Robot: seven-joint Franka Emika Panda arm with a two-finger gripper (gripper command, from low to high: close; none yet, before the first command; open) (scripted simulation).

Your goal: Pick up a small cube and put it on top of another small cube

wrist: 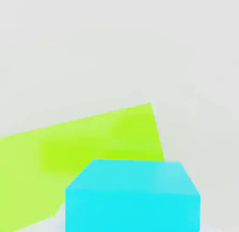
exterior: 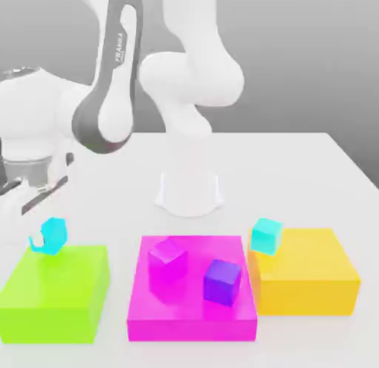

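On the magenta block [exterior: 192, 315] sit the purple cube [exterior: 223, 280] and a magenta cube [exterior: 167, 258] — well toward the exterior view's right of the small cube [exterior: 51, 235]. It hangs above the green block [exterior: 52, 296], clamped in the closed claw [exterior: 44, 241].

The exterior view faces the arm's base [exterior: 189, 189] from the front, looking slightly down across the white table [exterior: 311, 166]. The hand view looks closely down onto a sky-blue cube [wrist: 133, 196] and the green block [wrist: 84, 147]; both views share these [exterior: 50, 235] [exterior: 55, 289].
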